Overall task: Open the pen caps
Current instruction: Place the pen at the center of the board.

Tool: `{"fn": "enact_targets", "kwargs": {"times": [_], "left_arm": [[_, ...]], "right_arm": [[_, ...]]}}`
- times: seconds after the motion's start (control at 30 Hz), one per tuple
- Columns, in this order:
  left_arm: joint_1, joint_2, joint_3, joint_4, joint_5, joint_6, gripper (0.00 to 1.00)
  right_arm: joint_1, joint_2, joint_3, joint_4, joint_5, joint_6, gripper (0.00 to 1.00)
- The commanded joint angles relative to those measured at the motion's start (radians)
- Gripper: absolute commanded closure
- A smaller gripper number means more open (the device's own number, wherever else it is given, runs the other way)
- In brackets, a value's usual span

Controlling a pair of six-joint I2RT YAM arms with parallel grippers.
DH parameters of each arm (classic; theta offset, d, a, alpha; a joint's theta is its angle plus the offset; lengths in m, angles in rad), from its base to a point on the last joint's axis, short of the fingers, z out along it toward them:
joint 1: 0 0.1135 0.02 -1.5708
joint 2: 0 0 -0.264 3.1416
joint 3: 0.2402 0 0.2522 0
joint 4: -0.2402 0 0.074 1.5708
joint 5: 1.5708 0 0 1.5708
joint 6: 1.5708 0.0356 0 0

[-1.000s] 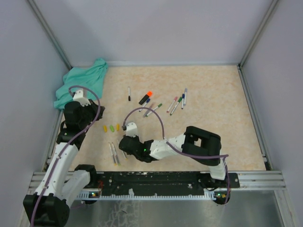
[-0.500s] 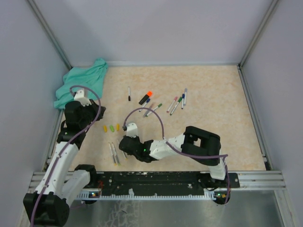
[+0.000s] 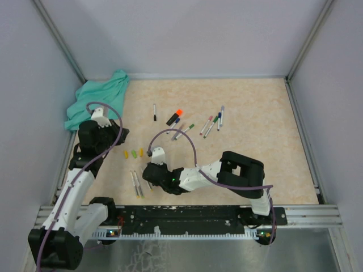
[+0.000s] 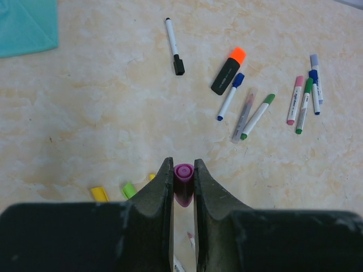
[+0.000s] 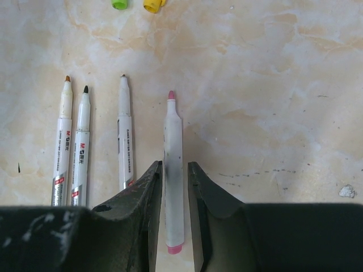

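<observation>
My left gripper (image 4: 182, 163) (image 3: 119, 134) is shut on a purple pen cap (image 4: 183, 182), held above the table. Loose caps lie below it: yellow (image 4: 99, 194), green (image 4: 129, 190) and another yellow (image 4: 151, 177); from above they show as a row (image 3: 134, 153). My right gripper (image 5: 174, 164) (image 3: 148, 177) is low over the table, jaws slightly apart around an uncapped white pen with a pink tip (image 5: 173, 124) that lies flat between them. Three more uncapped pens (image 5: 81, 144) lie to its left.
Capped pens lie farther out: a black-capped pen (image 4: 172, 45), an orange-capped highlighter (image 4: 228, 71), a blue-capped pen (image 4: 230, 96) and a cluster with green, pink and blue caps (image 3: 212, 123). A teal cloth (image 3: 99, 99) is bunched in the far left corner.
My left gripper has shifted slightly to the right with the purple cap in it. The right arm has not moved.
</observation>
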Motion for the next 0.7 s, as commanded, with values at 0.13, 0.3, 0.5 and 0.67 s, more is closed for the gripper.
{"fn": "enact_targets", "kwargs": {"times": [0.13,0.3,0.5,0.67], "left_arm": [[-0.002,0.023,-0.012,0.038,0.156,0.029,0.97],[-0.002,0.083,-0.006,0.032,0.213,0.043,0.97],[-0.004,0.248,0.051,-0.052,0.298,0.066,0.96],[-0.065,0.369,0.102,-0.140,0.255,0.065,0.95]], "right_arm": [[-0.002,-0.078,-0.060,0.145,0.009,-0.010,0.75],[-0.002,-0.157,-0.169,0.278,0.007,-0.043,0.75],[-0.002,-0.256,-0.307,0.457,0.008,-0.079,0.75],[-0.002,-0.332,-0.403,0.590,0.022,-0.087,0.74]]}}
